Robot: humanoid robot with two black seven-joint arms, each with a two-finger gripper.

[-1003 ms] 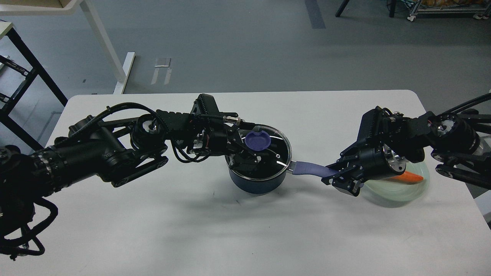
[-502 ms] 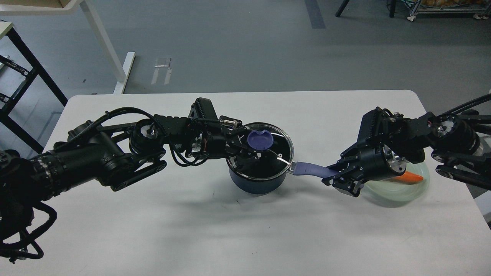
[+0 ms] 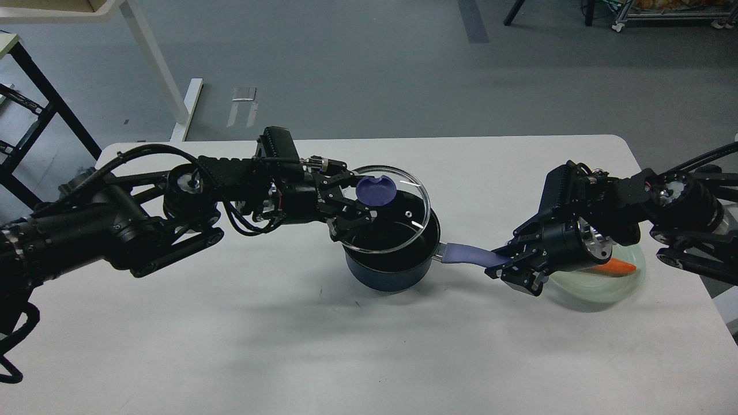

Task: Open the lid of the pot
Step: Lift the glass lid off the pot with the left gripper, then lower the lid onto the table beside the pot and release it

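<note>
- You have the round clear glass lid with its metal rim (image 3: 398,216) lifted off the dark blue saucepan (image 3: 389,268); it hangs tilted above the pan's far-left side, its near edge low over the opening, its far edge raised.
- Your left gripper (image 3: 360,199) is pinching the flat blue-purple knob (image 3: 375,190) at the lid's centre, one finger on each side of it.
- That knob is the right place to hold: it is the only raised part, and the glass around it is smooth and likely slippery, offering no purchase.
- Judge the lid as stiff, fairly heavy for its thickness, and breakable. Held at the centre it should balance, but the tilt suggests it can swing on the knob, so move it slowly.
- Your right gripper (image 3: 507,266) is closed on the end of the pan's long blue-purple handle (image 3: 470,253), which steadies the pot on the white table (image 3: 230,346).
- The pan looks rigid and moderately heavy; with the handle held it should not slide or tip.
- Just behind your right gripper sits a pale green translucent plate (image 3: 605,285) with an orange carrot (image 3: 620,267) on it; keep that wrist off it.
- When you set the lid down, lower it flat onto bare table, well apart from the pan, as a glass edge may chip if dropped.
</note>
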